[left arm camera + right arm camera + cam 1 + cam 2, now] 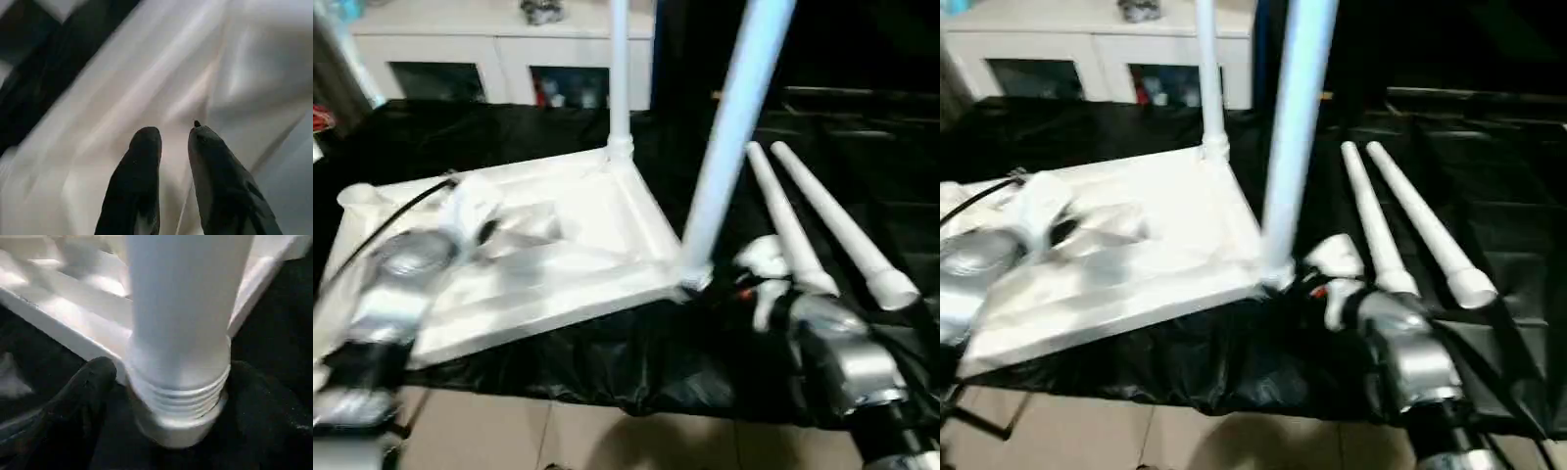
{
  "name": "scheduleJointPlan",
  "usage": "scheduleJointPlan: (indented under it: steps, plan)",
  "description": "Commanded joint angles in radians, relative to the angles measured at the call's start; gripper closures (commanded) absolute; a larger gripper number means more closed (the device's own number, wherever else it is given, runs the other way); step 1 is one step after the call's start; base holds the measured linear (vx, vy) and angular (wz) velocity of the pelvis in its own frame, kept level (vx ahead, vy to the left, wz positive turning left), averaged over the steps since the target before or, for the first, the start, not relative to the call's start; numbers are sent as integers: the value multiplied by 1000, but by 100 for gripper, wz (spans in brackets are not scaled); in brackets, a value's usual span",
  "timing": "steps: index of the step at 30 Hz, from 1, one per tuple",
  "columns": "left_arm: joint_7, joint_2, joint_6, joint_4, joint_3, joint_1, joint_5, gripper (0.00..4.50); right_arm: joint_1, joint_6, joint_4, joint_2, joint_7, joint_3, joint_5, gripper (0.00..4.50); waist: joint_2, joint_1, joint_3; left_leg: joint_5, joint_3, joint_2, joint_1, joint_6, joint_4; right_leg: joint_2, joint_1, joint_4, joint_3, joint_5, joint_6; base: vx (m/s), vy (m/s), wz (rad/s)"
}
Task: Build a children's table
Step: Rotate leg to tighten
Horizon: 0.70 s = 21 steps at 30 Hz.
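Observation:
The white tabletop (607,225) lies upside down on the black-draped table, ribbed side up. One white leg (619,88) stands in its far right corner socket. A second leg (734,127) stands at the near right corner, its threaded end (178,401) showing just above the socket. My right gripper (176,387) is open around that threaded end, one black finger (88,391) on each side. My left gripper (173,134) hovers over the ribbed underside, slightly open with nothing between its fingers. Two loose legs (788,225) (842,230) lie side by side on the cloth to the right.
The black cloth (636,362) hangs over the table's front edge, with tiled floor (587,436) below. A white cabinet (499,59) with glass doors stands behind the table. A black cable (391,220) runs along my left forearm (396,294).

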Motion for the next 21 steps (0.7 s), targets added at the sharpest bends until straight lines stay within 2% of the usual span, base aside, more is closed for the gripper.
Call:
scheduleJointPlan:
  steps: [1, 2, 3, 5, 6, 9, 11, 14, 15, 16, 17, 18, 20, 21]
  plan:
    - [22, 7, 34, -32, 2, 5, 13, 334, 4, 20, -19, -3, 7, 14, -16, 57, -5, 4, -62, -297, -15, 39, 20, 37, -68, -63, 42, -83, 45, -359, -161, 0, 0, 0]
    - [54, 6, 47, -28, 20, 9, 8, 334, 7, 24, -38, -8, 20, 14, -7, 57, -1, 7, -63, -302, -16, 40, 22, 34, -68, -62, 40, -81, 45, -348, -165, 0, 0, 0]
    - [82, 9, 53, -24, 33, 11, 8, 334, 9, 34, -55, -14, 24, 10, -2, 57, -1, 10, -63, -309, -15, 41, 24, 32, -68, -59, 38, -81, 46, -329, -169, 0, 0, 0]
    - [94, 12, 54, -19, 37, 11, 11, 334, 9, 40, -61, -17, 26, 6, 1, 57, -2, 15, -65, -297, -16, 41, 21, 32, -68, -60, 42, -77, 46, -293, -172, 0, 0, 0]
    - [90, 17, 56, -24, 35, 16, 15, 334, 3, 35, -55, -17, 14, -2, -2, 57, 1, 16, -64, -295, -16, 40, 21, 31, -68, -60, 41, -77, 47, -276, -175, 0, 0, 0]
    - [76, 22, 73, -46, 33, 26, 17, 334, -13, 10, -29, -13, -23, -17, -16, 57, -3, 17, -65, -294, -16, 38, 20, 26, -67, -62, 44, -76, 47, -269, -180, 0, 0, 0]
    - [73, 25, 99, -71, 33, 34, 20, 334, -42, 5, 16, -2, -90, -39, -28, 57, 0, 16, -65, -288, -17, 37, 18, 23, -67, -62, 45, -74, 46, -275, -184, 0, 0, 0]
    - [77, 33, 115, -84, 31, 35, 19, 334, -103, -3, 120, 16, -216, -84, -55, 57, -1, 12, -65, -297, -16, 33, 21, 9, -64, -63, 42, -76, 46, -299, -189, 0, 0, 0]
    - [79, 37, 119, -85, 28, 33, 17, 334, -129, -10, 164, 21, -261, -100, -65, 57, 4, 12, -65, -303, -16, 34, 24, 3, -64, -62, 41, -78, 46, -296, -185, 0, 0, 0]
    - [78, 40, 120, -86, 26, 32, 12, 334, -155, -25, 213, 24, -311, -112, -78, 57, 4, 12, -66, -304, -16, 33, 26, -1, -63, -61, 39, -75, 46, -289, -190, 0, 0, 0]
    - [74, 42, 123, -87, 22, 28, 8, 334, -199, -48, 292, 29, -379, -124, -93, 57, 10, 12, -67, -303, -17, 33, 25, -7, -63, -62, 41, -73, 45, -277, -194, 0, 0, 0]
    - [74, 42, 123, -87, 22, 28, 8, 334, -199, -48, 292, 29, -379, -124, -93, 57, 9, 10, -68, -310, -16, 33, 28, -10, -62, -59, 38, -72, 45, -271, -199, 0, 0, 0]
    - [67, 44, 125, -91, 16, 26, 9, 334, -239, -85, 362, 38, -411, -125, -94, 57, 7, 12, -70, -307, -14, 31, 28, -9, -60, -59, 42, -70, 46, -237, -201, 0, 0, 0]
    - [66, 44, 126, -91, 15, 26, 9, 334, -244, -88, 370, 40, -413, -126, -93, 57, 7, 12, -71, -288, -15, 30, 23, -5, -59, -59, 47, -66, 45, -210, -209, 0, 0, 0]
